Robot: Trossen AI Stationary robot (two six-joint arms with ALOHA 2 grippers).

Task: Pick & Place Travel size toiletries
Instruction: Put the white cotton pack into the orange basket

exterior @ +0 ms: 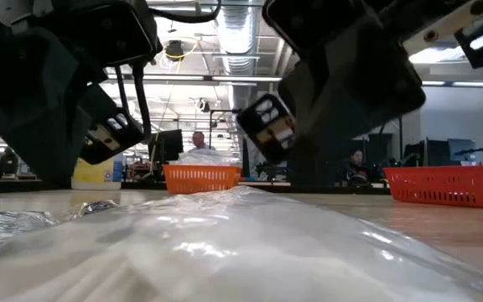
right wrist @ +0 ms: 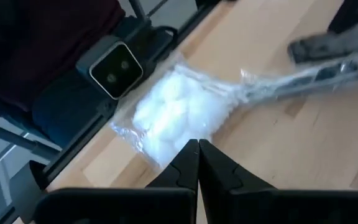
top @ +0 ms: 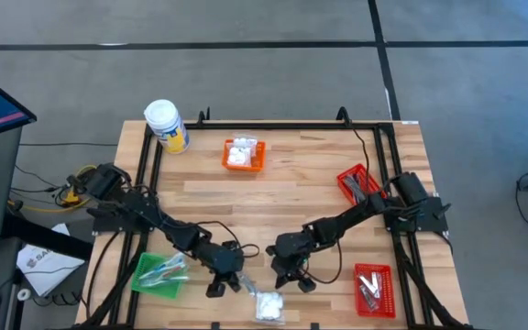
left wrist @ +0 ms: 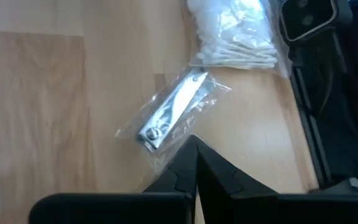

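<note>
both arms are reaching in low over the near edge of the wooden table [top: 273, 183]. the left gripper [top: 225, 284] is hovering with its 2 fingers [left wrist: 185, 168] pressed together on a clear wrapper, and just ahead of its tips the silvery nail clipper in that wrapper [left wrist: 169, 112] is lying flat on the wood. beyond that clipper, a clear bag of cotton swabs [left wrist: 238, 50] is resting by the table's edge rail. the right gripper [top: 293, 276] is sitting closed and empty, its tips poised just over that same clear bag of cotton swabs [right wrist: 169, 115]. in the high view this white packet [top: 269, 305] is lying between the 2 grippers, slightly nearer the table's front edge than both.
</note>
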